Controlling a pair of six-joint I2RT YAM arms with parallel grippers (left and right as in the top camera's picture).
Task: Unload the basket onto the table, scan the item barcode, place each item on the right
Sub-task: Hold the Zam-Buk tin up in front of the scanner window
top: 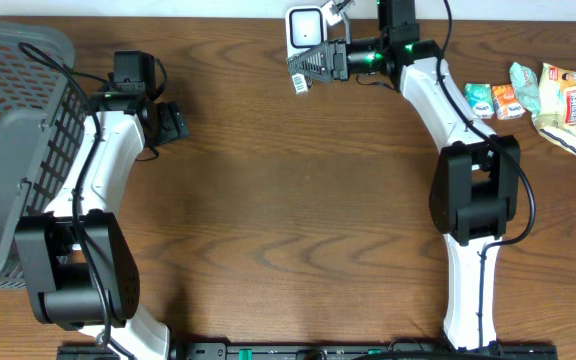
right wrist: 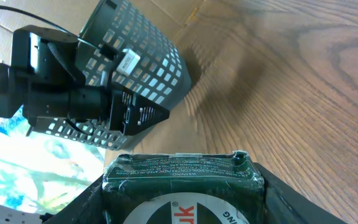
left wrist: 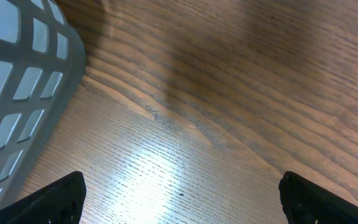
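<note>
- The right gripper [top: 311, 64] is pinching a dark green packet [right wrist: 182, 180], with one finger pressing on each of its sides.
- The packet is sitting in that grip near the far edge of the table [top: 288, 210], just beside a white device [top: 305, 28]. In the overhead view the gripper is hiding most of it.
- In the right wrist view the packet's end is facing the camera. It is showing a strip of small white print and part of a round white label with red letters.
- The left gripper [top: 173, 122] is standing spread wide and holding nothing. It is hanging over bare wood just beside a grey basket [top: 18, 120].
- The basket is sitting at the left edge of the table, and its mesh wall is filling the corner of the left wrist view.
- Three small snack packs [top: 506, 100] are lying in a row near the right edge, well apart from the right gripper. A larger yellow bag [top: 566, 105] is lying just beyond them.
</note>
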